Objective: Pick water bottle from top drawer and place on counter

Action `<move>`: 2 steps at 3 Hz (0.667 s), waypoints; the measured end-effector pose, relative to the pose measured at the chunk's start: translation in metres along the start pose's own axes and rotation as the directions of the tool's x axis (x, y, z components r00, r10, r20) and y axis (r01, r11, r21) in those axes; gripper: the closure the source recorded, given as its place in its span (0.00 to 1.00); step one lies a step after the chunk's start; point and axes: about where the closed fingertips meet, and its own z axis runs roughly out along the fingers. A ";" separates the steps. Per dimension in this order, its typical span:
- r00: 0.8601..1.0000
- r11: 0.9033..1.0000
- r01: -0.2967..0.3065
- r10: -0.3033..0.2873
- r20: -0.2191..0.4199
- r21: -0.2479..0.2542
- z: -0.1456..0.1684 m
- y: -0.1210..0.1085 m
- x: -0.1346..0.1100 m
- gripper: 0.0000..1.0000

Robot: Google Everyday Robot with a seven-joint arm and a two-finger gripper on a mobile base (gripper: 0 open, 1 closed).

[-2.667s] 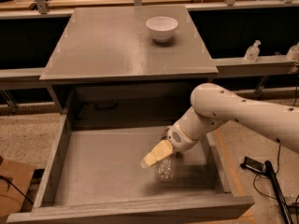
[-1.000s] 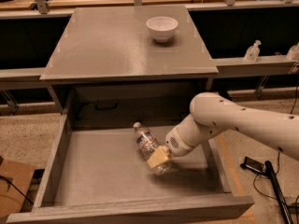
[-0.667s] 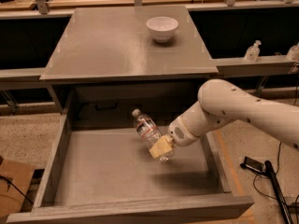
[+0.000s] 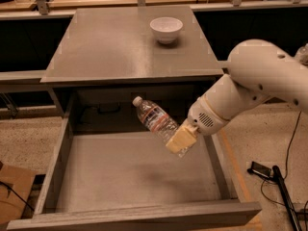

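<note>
The drawer [image 4: 120,177] fills the lower half of the frame. It is pulled wide open, its flat grey bottom is bare, and its front panel runs along the bottom edge. Above it, the counter [image 4: 106,47] takes up the upper middle of the frame, a matte grey slab whose front edge overhangs the back of the drawer.

The white arm [image 4: 262,73] comes in from the right edge and bends down and to the left, toward the centre of the frame.

A piece of brown cardboard [image 4: 9,186] lies on the speckled floor at the lower left. A black cable [image 4: 284,194] trails across the floor at the lower right.

The bottle [image 4: 153,118] hangs in the air at the centre of the frame, above the drawer bottom and clear of it. It is tilted, with the white cap pointing to the upper left and sitting just below the counter's front edge.

A white bowl [image 4: 166,29] sits upright on the right part of the counter.

The gripper [image 4: 180,139] is just right of centre, over the drawer. Its tan fingers are clamped on the lower end of the bottle.
</note>
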 end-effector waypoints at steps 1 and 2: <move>0.990 0.992 0.079 -0.090 0.104 0.101 -0.071 -0.005 -0.025 1.00; 0.986 0.988 0.101 -0.116 0.124 0.121 -0.082 -0.005 -0.036 1.00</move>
